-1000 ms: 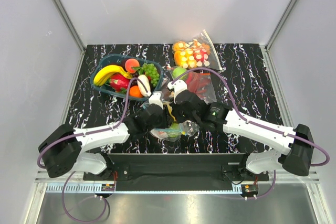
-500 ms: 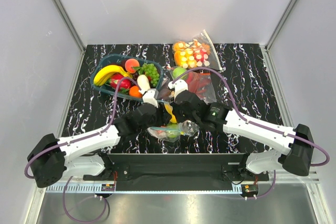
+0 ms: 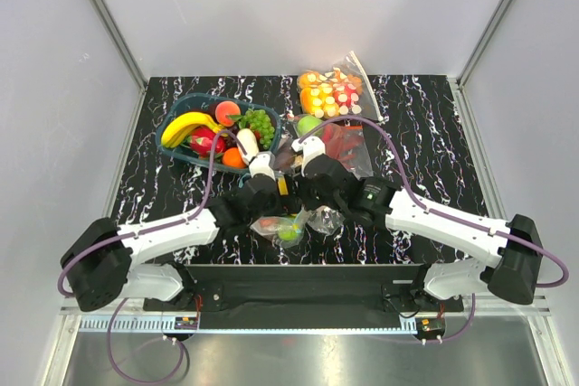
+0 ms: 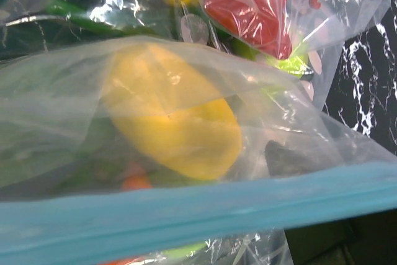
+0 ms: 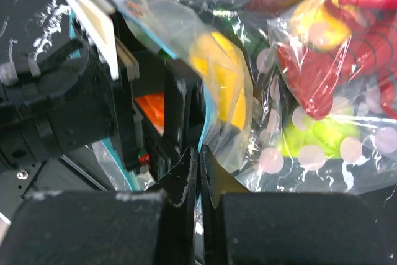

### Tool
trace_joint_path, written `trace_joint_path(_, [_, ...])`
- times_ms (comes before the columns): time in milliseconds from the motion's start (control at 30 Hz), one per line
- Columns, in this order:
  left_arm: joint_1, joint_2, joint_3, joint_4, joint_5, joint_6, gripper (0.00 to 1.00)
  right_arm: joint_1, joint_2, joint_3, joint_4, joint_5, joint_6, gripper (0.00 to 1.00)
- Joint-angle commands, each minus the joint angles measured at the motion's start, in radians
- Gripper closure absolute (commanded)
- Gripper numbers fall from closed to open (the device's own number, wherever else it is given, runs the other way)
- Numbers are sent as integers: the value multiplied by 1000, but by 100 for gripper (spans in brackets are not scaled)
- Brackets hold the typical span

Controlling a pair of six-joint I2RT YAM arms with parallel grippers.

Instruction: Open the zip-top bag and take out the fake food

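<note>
**Working the bag open, with the fruit not yet out**

The robot is handling the zip-top bag (image 3: 295, 221) at the near middle of the table (image 3: 434, 133), between the two wrists and in front of the larger bag with a red toy lobster. The right gripper (image 5: 197, 167) is pinching with its fingers pressed almost together, and the clear film with its teal edge is running down into that nip, so it appears to be gripping the bag's edge. The left gripper (image 3: 271, 187) is sitting right against the bag. Its own camera is showing only plastic, with the teal zipper strip (image 4: 186, 215) crossing the bottom of the view, but its jaws are spread wide.

The fake food (image 3: 289, 230) is lying inside the bag. A yellow piece (image 4: 177, 125) is pressing against the film, with orange and green showing beneath it.

The step in hand seems to be the opening itself, one side anchored and the other waiting to be taken. Whether the seal is already parted is not clear.

The next move is probably calling for the left fingers to catch the free lip beside the strip and draw it away from the right gripper. The film is thin and slippery, so a shallow bite may be risking a slip.
</note>
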Motion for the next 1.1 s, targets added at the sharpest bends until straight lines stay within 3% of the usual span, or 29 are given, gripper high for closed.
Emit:
trace_joint_path(0, [15,61,39,117,-66,-28,1,18,-31,-27,92,-140,43,95])
trace_joint_path(133, [18,129,59,119,-55,-24,2,17,-37,-52,109,-163,62,95])
trace_joint_path(233, [18,158,62,125,-51,-22,7,17,-54,-63,121,-162,63,95])
trace_joint_path(267, [18,158,60,126,-51,-21,21,17,-56,-64,118,-160,63,95])
trace_joint_path(367, [16,143,59,128,-42,-13,39,17,-65,-67,106,-140,57,95])
trace_joint_path(400, [16,123,60,123,-37,-8,49,18,-63,-66,97,-128,56,95])
trace_joint_path(500, [16,63,63,97,-5,16,61,17,-57,-49,43,-64,47,95])
trace_joint_path(767, [15,-118,74,-53,79,64,63,17,-57,-9,-35,76,48,96])
trace_joint_path(1067, [16,-273,86,-205,170,105,62,17,-13,43,-64,116,68,96])
